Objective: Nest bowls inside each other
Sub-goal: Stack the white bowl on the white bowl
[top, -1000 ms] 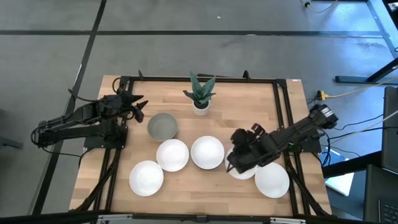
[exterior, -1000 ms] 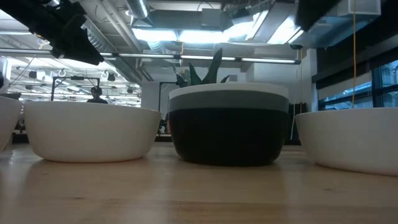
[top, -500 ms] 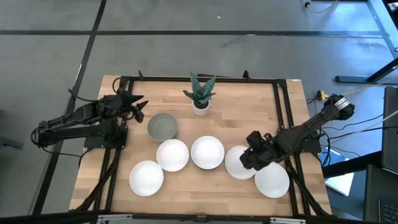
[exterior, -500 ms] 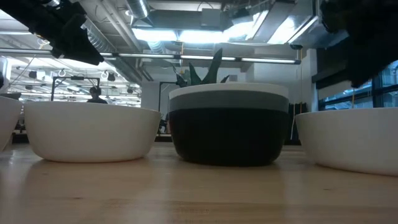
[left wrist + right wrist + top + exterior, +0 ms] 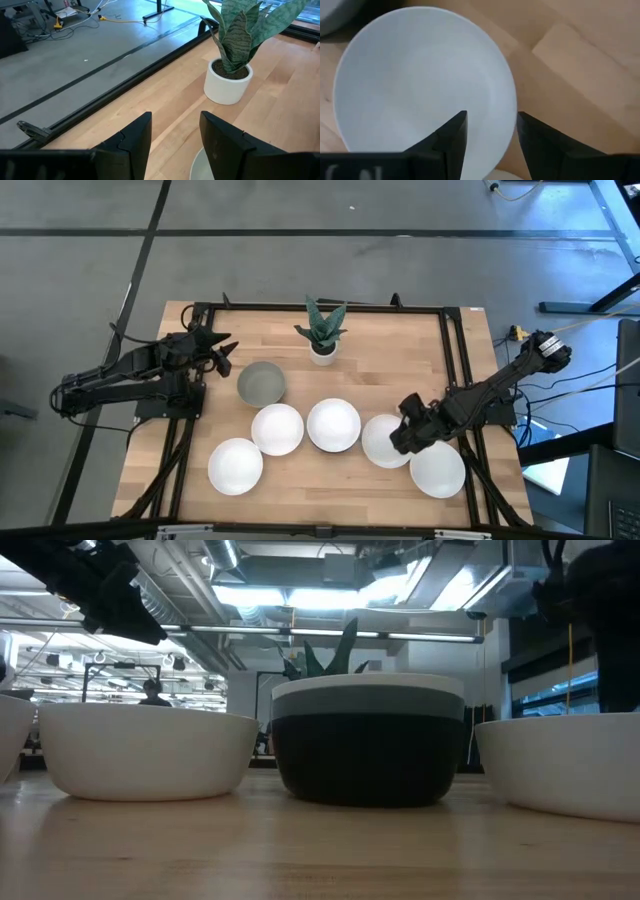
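Observation:
A grey bowl stands at the table's left middle. Five white bowls stand on the near half, the middle one nested on top of a grey and a black bowl: (image 5: 235,466), (image 5: 277,429), (image 5: 333,425), (image 5: 382,442), (image 5: 437,469). My right gripper (image 5: 400,442) is open over the right side of the fourth white bowl (image 5: 420,90). One finger (image 5: 452,135) is over the bowl's inside and the other (image 5: 537,142) outside its rim. My left gripper (image 5: 228,356) is open and empty, just left of the grey bowl (image 5: 200,167).
A small white pot with a green plant (image 5: 322,332) stands at the far middle, and it also shows in the left wrist view (image 5: 227,82). Black rails (image 5: 455,360) run along the table's sides. Bare wood (image 5: 400,360) lies at the far right.
My right gripper has drawn back toward the table's right edge, off the middle of the fourth white bowl. Most of that bowl was hidden under it and now shows. The left arm has kept still.

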Tool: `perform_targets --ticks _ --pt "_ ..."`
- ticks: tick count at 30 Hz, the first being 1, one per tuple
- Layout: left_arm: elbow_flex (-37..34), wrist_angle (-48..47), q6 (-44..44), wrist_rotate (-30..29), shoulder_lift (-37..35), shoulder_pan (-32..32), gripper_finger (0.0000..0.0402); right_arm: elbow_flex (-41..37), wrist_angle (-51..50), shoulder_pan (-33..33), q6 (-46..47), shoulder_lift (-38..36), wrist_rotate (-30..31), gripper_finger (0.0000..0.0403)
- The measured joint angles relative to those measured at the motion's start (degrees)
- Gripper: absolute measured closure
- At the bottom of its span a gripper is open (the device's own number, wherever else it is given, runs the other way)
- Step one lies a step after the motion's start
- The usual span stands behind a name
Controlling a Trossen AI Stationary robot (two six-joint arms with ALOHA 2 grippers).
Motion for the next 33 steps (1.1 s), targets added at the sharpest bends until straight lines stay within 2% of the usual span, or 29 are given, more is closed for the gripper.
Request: perform_targets --ticks 10,19,23,28,33 --pt "0.02 -0.02 0.0 0.0 0.02 -0.01 0.024 -4.74 4.85 -0.02 1.63 0.06 -2.96 0.0244" --pt "0.0 -0.02 0.0 -0.01 0.01 0.0 0.024 -5.58 7.69 -0.11 1.14 0.02 -2.84 0.033" --pt "0.02 -0.02 0.0 -0.02 0.02 0.0 0.024 -5.56 8.71 -0.11 1.11 0.02 -2.82 0.0354" --pt "0.02 -0.02 0.0 -0.02 0.02 -0.01 0.024 -5.56 9.03 -0.15 2.76 0.02 -2.74 0.0353" --pt "0.02 -0.02 0.0 -0.02 0.01 0.01 0.024 -5.56 9.03 -0.15 2.74 0.02 0.53 0.0321"
